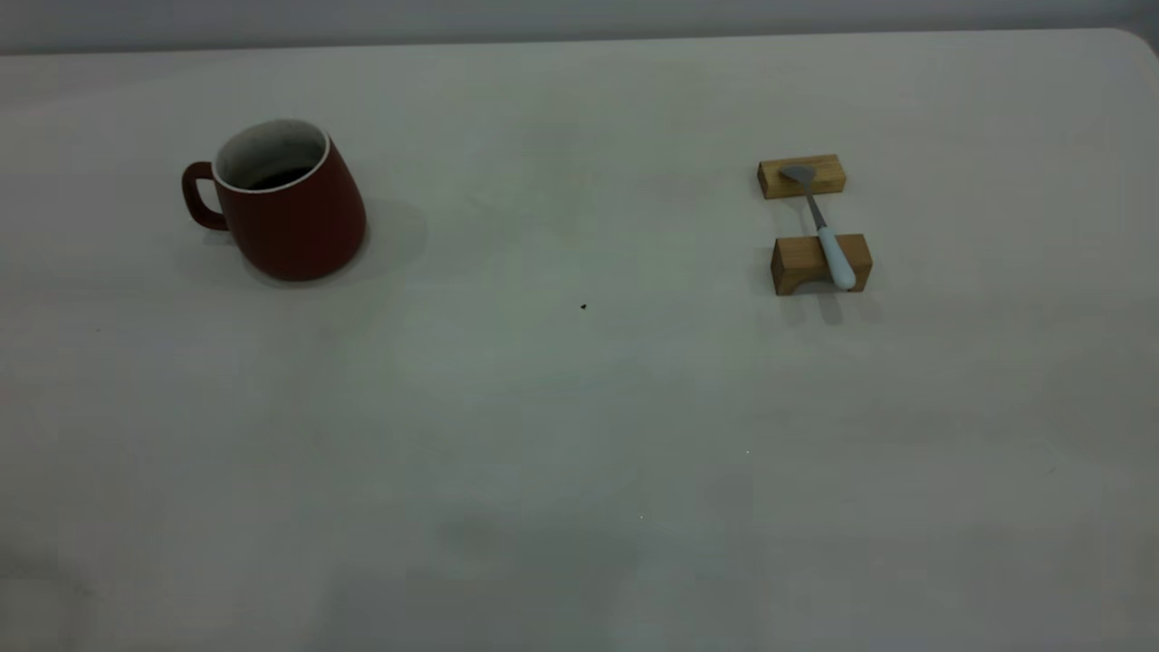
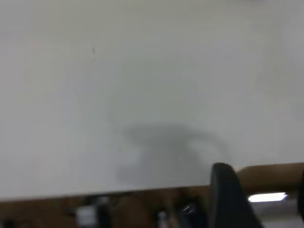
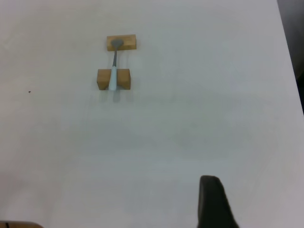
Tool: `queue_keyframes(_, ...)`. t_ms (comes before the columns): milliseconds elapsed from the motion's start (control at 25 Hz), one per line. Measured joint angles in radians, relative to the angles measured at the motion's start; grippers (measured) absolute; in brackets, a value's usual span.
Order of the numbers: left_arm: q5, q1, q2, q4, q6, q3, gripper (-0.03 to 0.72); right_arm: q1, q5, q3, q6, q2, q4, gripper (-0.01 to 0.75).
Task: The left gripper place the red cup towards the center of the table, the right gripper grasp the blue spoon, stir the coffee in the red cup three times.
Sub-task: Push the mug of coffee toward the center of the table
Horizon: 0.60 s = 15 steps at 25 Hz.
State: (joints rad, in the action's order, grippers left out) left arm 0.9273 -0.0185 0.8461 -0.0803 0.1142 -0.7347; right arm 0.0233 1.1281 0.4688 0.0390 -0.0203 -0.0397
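cup [image 1: 294, 217] stood upright at table [image 1: 579, 435] left — spoon [image 1: 826, 235] lay across two blocks [image 1: 820, 263] at right; both grippers were open and empty.

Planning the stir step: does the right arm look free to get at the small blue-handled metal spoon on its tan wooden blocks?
Probably yes. The blue-handled spoon lies bridged across two tan wooden blocks, lifted off the pale table, with nothing beside it. The dark red ceramic mug stands far off. The right wrist view shows bare tabletop before it.

My workplace looks like a lab bench: a bare pale table [image 1: 579, 453], a plain grey wall [image 1: 579, 18] behind.
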Motion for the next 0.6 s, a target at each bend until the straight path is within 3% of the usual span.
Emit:
queue_keyframes(280, -0.063, 0.0, 0.464, 0.0, 0.252, -0.222, 0.673, 0.0, 0.0, 0.0, 0.0, 0.0, 0.0, 0.493)
queue_keyframes(600, -0.061, 0.005, 0.936, 0.016, 0.593, -0.541, 0.675, 0.0, 0.0, 0.0, 0.0, 0.0, 0.0, 0.493)
